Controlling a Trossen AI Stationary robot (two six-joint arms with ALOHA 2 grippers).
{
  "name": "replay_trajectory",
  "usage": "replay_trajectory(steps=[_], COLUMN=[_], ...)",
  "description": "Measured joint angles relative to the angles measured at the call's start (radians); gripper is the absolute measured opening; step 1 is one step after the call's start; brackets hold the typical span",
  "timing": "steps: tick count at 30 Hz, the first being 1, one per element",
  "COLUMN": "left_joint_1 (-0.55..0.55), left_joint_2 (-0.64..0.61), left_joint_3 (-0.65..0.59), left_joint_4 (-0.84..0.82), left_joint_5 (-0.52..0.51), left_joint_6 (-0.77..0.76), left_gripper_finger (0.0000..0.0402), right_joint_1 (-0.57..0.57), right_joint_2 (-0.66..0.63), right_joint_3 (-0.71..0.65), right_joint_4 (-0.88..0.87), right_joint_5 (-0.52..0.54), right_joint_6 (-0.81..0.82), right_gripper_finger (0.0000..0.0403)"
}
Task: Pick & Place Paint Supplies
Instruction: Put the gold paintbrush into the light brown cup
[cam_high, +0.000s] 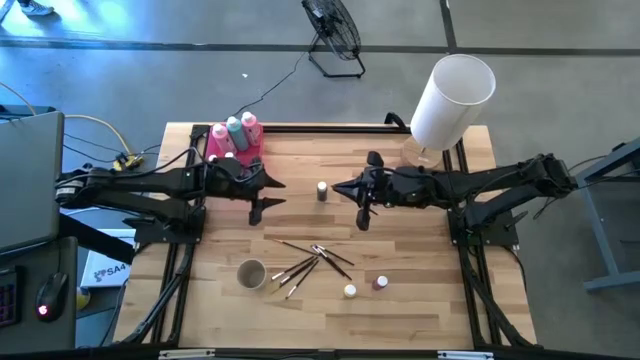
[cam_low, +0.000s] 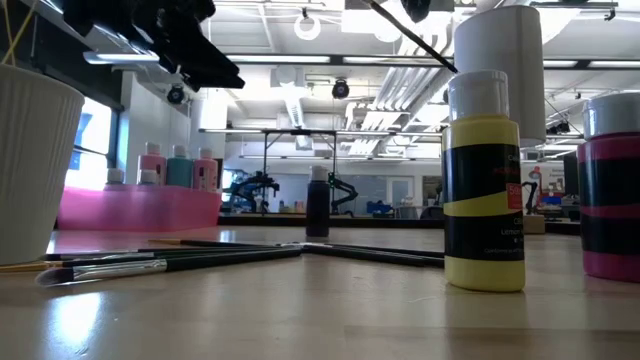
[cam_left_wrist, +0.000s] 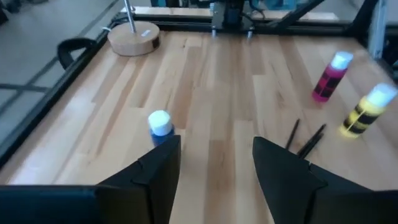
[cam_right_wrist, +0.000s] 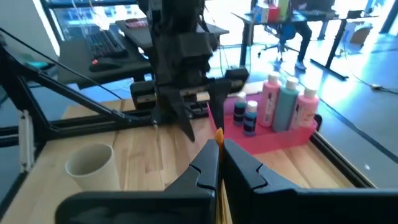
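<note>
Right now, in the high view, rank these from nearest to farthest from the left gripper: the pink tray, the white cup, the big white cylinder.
From the left gripper:
1. Pink rectangular tray, just beyond it, at the table's far-left corner.
2. White ribbed cup, toward the table's near edge.
3. Big white cylinder, at the far-right corner.

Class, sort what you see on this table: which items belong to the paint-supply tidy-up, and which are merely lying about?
Belongs to the job:
- squeeze bottles in the pink tray
- small paint pots: one mid-table, yellow pot, magenta pot
- brushes
- white cup

Just lying about:
- white cylinder lampshade
- floor fan
</note>
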Motion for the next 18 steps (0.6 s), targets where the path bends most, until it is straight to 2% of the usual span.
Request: replay_trajectory(steps=[4,12,18], left_joint_1=[0.000,0.000,0.000], left_joint_2=[0.040,0.164,0.250], left_joint_3=[0.000,0.000,0.002], left_joint_4=[0.129,0.490,0.687], left_joint_5=[0.056,0.192,0.253], left_joint_6=[-0.049,-0.064,-0.065], left_gripper_finger=[0.0198,0.0198,0.0198], right_joint_1=[0.000,0.000,0.000], right_joint_2=[0.014,0.075,0.090], right_joint_3=[0.000,0.001,0.001], right_joint_4=[0.060,0.218,0.248], right_joint_5=[-0.008,-0.052,-0.052], right_joint_6=[-0.025,-0.074,-0.079], right_gripper_finger=[0.0003,0.0003,0.0003])
